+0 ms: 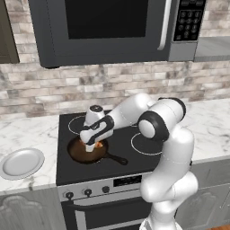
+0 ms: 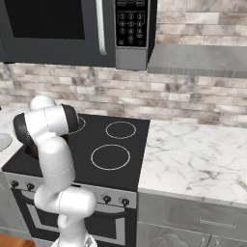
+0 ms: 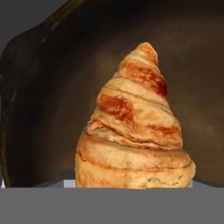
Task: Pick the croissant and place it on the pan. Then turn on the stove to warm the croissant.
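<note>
One croissant (image 3: 135, 131), golden-orange and ridged in flaky bands that taper to a browned tip, sits over the dark, matte floor of the pan (image 3: 48, 87) as I watch through the hand view. From my left base view the pastry shows as a small orange patch (image 1: 99, 144) inside the round brown-black skillet (image 1: 81, 152), whose short black handle points toward the front right of the stove (image 1: 134, 159).

My gripper (image 1: 91, 147) hangs directly over the pan with the croissant at its tips; I cannot tell whether the fingers are clamped on the pastry or standing apart from it, nor whether it rests on the pan's floor. The white arm rises from the lower right, bends at a bulky dark-jointed elbow and reaches left and down across the black glass cooktop, wrist angled toward the skillet. In my right base view the arm's shoulder and elbow stand in front of the pan's spot.

The cooktop is glossy, marked with thin white ring burners (image 2: 110, 157) above a silver front panel with small dark knobs (image 1: 88, 192). A pale grey round plate (image 1: 21, 163) lies on the veined marble counter (image 2: 193, 159) to the left of the stove. A dark microwave (image 1: 112, 27) hangs above, against a rough brick wall (image 1: 112, 85).
</note>
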